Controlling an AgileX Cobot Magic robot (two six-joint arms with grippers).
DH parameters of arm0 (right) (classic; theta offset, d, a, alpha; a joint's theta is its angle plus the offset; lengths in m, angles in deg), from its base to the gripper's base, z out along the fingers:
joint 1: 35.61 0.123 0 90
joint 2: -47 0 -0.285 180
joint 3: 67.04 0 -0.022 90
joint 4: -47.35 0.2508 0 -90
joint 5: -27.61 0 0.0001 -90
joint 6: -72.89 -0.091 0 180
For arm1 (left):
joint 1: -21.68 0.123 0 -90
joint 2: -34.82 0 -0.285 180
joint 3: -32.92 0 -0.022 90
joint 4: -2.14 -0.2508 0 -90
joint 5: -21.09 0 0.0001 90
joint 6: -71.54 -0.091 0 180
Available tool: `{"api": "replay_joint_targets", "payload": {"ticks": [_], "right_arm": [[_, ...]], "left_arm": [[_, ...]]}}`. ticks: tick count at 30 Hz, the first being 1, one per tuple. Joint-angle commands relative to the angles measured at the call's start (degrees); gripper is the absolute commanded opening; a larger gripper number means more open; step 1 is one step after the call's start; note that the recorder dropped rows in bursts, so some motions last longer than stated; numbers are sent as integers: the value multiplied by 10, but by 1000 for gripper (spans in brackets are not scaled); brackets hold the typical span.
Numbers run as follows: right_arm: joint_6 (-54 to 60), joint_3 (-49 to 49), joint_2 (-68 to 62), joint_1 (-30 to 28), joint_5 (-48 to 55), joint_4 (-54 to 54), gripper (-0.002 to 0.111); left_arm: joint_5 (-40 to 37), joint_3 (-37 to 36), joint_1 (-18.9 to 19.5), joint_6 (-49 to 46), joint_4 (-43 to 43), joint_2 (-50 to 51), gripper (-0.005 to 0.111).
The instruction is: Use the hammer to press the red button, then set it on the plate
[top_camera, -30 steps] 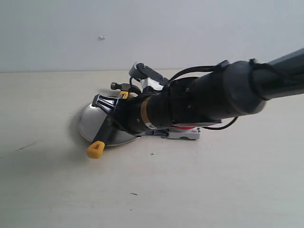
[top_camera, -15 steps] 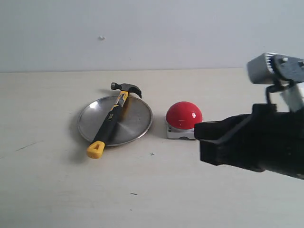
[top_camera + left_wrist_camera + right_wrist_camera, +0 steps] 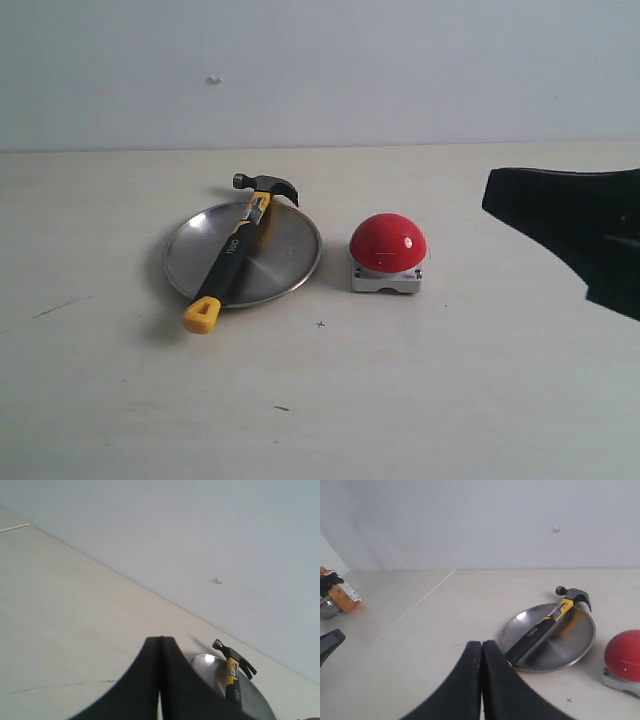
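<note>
The hammer (image 3: 235, 250) lies slanted across the plate (image 3: 285, 250). Its dark head pokes past the far rim and its yellow end cap hangs over the near rim. Nothing grips it. To the right of the plate, apart from it, stands the red button (image 3: 388, 243) on its grey base. At the right edge my right gripper (image 3: 490, 198) hovers well clear of the button, shut and holding nothing (image 3: 481, 643). Its wrist view shows the hammer (image 3: 542, 627), the plate (image 3: 570, 637) and the red button (image 3: 625, 655). My left gripper (image 3: 161, 639) is shut and empty, with the hammer (image 3: 231, 670) and the plate (image 3: 205, 662) beyond it.
The pale tabletop (image 3: 320, 400) runs back to a plain light wall. The right wrist view shows an orange packet (image 3: 342, 594) and a dark tip (image 3: 330, 642) far off to one side.
The right arm, which was over the plate at the hammer's handle, has drawn back to the right edge. The hammer stays lying on the plate.
</note>
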Motion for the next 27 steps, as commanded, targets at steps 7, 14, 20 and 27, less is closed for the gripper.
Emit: {"api": "replay_joint_targets", "payload": {"ticks": [7, 14, 20, 27], "right_arm": [[86, 86, 122, -132, -27, -7, 0], [91, 188, 266, -269, -25, -7, 0], [92, 246, 330, -357, -31, -7, 0], [149, 252, 337, -372, -31, -7, 0]], "left_arm": [[0, 0, 2, -4, -1, -4, 0], [0, 0, 2, -5, -1, -4, 0], [0, 0, 2, -5, -1, -4, 0], [0, 0, 2, -5, -1, -4, 0]]}}
